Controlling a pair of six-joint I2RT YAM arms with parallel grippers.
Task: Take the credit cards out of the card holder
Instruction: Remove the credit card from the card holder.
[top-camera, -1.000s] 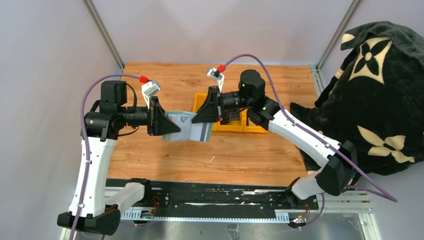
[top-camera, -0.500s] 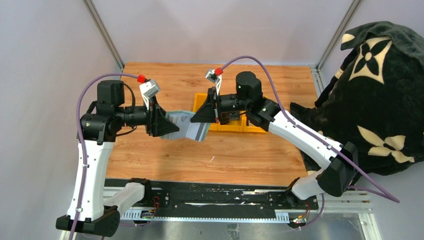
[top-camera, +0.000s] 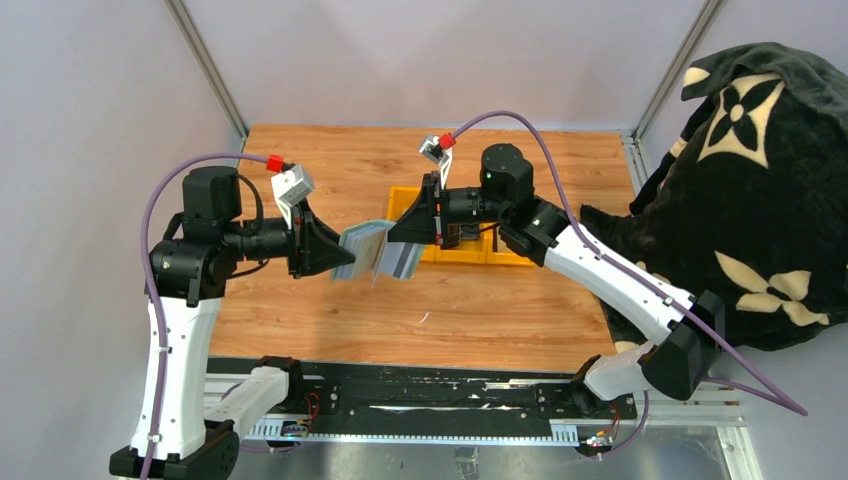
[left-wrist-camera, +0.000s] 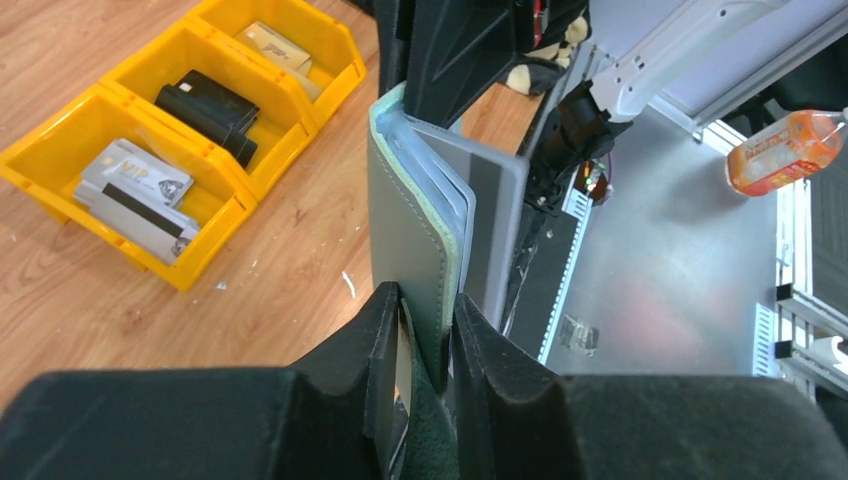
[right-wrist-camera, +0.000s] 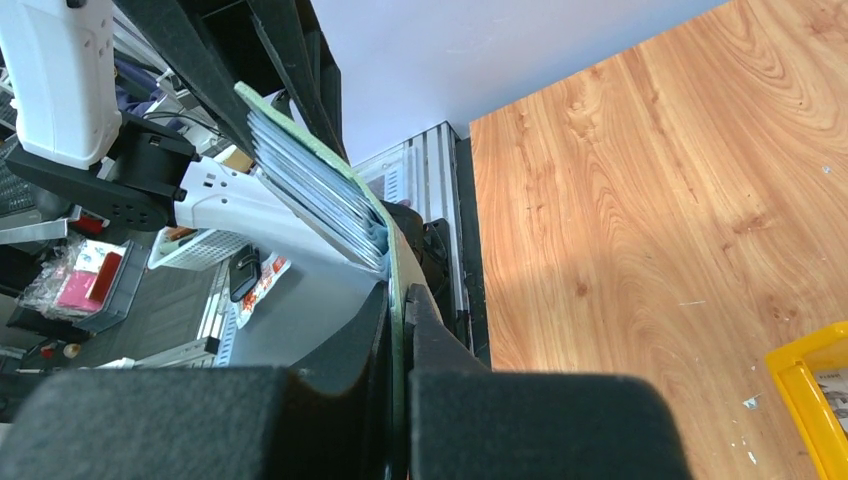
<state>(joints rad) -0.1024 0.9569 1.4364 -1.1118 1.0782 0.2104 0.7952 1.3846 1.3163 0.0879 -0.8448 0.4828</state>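
Note:
The pale sage-green card holder (top-camera: 372, 253) hangs in the air between my two grippers, above the wooden table. My left gripper (top-camera: 338, 252) is shut on one cover of the holder (left-wrist-camera: 415, 230); its fingertips (left-wrist-camera: 385, 315) pinch the cover's edge. My right gripper (top-camera: 396, 236) is shut on the opposite green cover (right-wrist-camera: 396, 285). The accordion pockets (right-wrist-camera: 318, 185) fan open between the covers, with grey card edges showing. Other credit cards lie in the yellow bin: a silver-grey one with a black stripe (left-wrist-camera: 135, 195), a black one (left-wrist-camera: 208, 105) and a tan one (left-wrist-camera: 275, 45).
The yellow three-compartment bin (top-camera: 470, 255) sits on the table behind the right gripper, also seen in the left wrist view (left-wrist-camera: 60, 160). A black patterned blanket (top-camera: 760, 200) lies off the table's right edge. Metal frame posts stand at the back corners.
Both grippers have kept their hold on the card holder. The holder now looks more fanned from above.

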